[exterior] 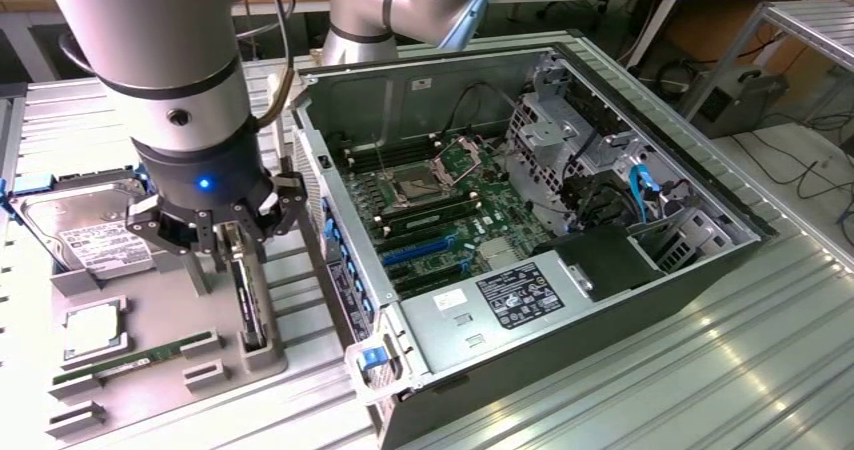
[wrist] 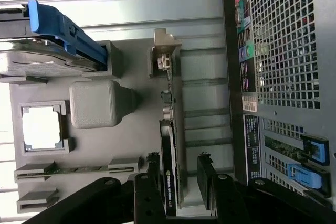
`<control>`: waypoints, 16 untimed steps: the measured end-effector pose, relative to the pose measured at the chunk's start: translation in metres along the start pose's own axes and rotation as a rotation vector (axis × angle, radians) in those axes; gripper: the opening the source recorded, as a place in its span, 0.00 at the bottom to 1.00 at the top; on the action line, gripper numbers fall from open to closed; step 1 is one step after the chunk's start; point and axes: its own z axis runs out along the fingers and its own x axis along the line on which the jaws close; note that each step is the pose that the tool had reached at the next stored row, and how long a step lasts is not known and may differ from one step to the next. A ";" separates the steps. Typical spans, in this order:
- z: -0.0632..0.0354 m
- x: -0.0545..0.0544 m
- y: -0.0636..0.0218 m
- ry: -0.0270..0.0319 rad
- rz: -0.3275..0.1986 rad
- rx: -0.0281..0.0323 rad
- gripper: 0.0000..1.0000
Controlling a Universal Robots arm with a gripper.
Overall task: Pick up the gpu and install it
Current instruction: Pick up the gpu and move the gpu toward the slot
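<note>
The gripper [exterior: 222,262] is spread astride the gpu [wrist: 169,145], which stands on edge in the gray fixture tray [exterior: 158,315] beside the computer case [exterior: 601,355]. The card looks light, stiff and fragile, best pinched across its flat faces.

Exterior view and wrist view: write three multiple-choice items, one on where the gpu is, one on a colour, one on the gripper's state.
1. Where is the gpu?
A. inside the computer case
B. standing on edge in the grey fixture tray
C. lying flat on the hard drive

2. What colour are the long expansion slots on the motherboard?
A. blue
B. red
C. white

3. How is the gripper?
A. shut on the memory stick
B. open above the motherboard
C. open, with a finger on either side of the gpu

Answers: 1 B, the card stands upright in the tray's holder. 2 A, the slots show blue against the green board. 3 C, the wrist view shows a gap between the card and one finger.
</note>
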 end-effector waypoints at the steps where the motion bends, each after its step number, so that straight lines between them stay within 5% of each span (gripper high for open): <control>1: 0.0018 0.000 -0.0001 0.0000 0.000 0.0000 0.42; 16: 0.0090 0.000 -0.0004 0.0000 0.000 0.0000 0.42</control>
